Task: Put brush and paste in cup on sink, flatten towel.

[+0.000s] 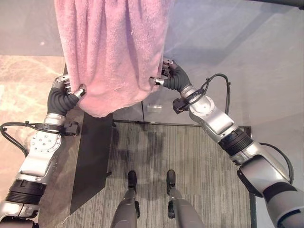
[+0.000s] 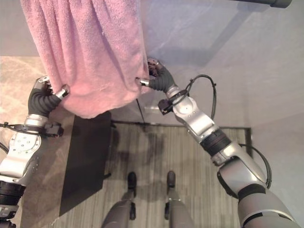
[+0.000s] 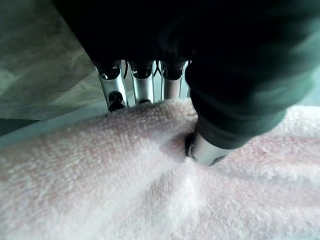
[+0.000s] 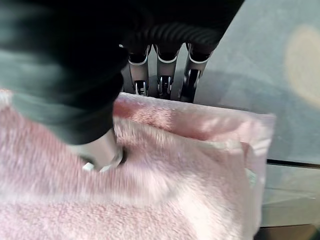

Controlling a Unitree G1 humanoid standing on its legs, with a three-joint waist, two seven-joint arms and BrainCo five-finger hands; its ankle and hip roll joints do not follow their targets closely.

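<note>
Grey wall behind, we see the pink towel (image 1: pixel 111 52) hanging; our left hand (image 1: pixel 71 92) pinches a lower edge, fingers (image 3: pixel 142 85) and thumb curled round it, and our right hand is still closing on the other. No writing reads.

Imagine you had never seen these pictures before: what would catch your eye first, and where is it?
First, the big pink towel hanging down the upper middle of the head views, bunched in folds rather than flat. Next, the two hands at its lower edge: the left hand pinches the left side and the right hand is still closing on the right side, thumbs pressed into the pile. Below them lies a grey striped floor mat.
</note>
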